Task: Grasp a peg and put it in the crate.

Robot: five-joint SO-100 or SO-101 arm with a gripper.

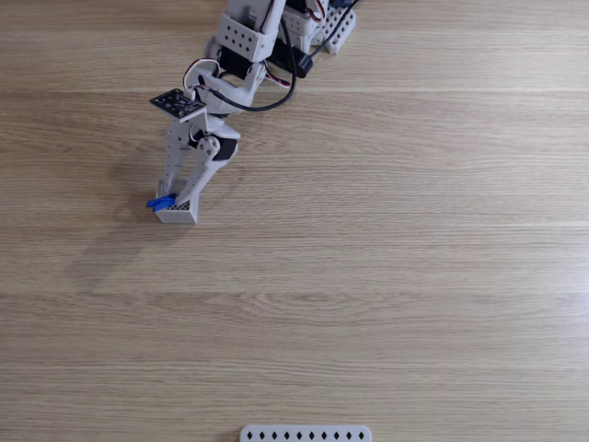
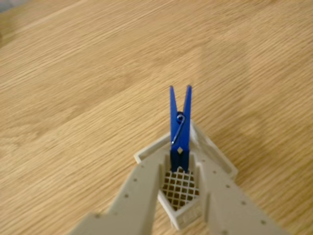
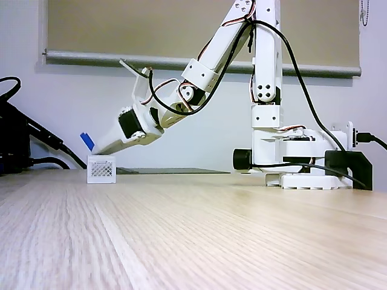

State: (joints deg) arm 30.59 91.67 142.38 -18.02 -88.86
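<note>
Blue plastic marks the peg (image 2: 180, 128), which the tool (image 2: 180, 169) grips by its lower end between its two pale fingers. In the wrist view the peg stands in the middle of the frame, its two prongs pointing up and away, and its held end sits just over the white crate (image 2: 222, 164) with the dark grid bottom. In a fixed view from above, the peg (image 1: 161, 203) shows as a small blue tip at the left side of the crate (image 1: 177, 215), in the left middle of the frame, under the tool (image 1: 175, 204). In the fixed view from the side, the peg (image 3: 87, 142) rises tilted above the crate (image 3: 101, 169) at the left of the frame, and the crate rests on the wooden worktop (image 3: 193, 235).

I judge that the peg is brought to the crate but not yet released. The risk is in the release: the peg looks about as long as the crate is wide and most of it leans beyond the far wall, so if the fingers open now it may tip over the rim and fall on the worktop. The fingers are also very near the thin walls, so a small sideways move may push the light crate.
</note>
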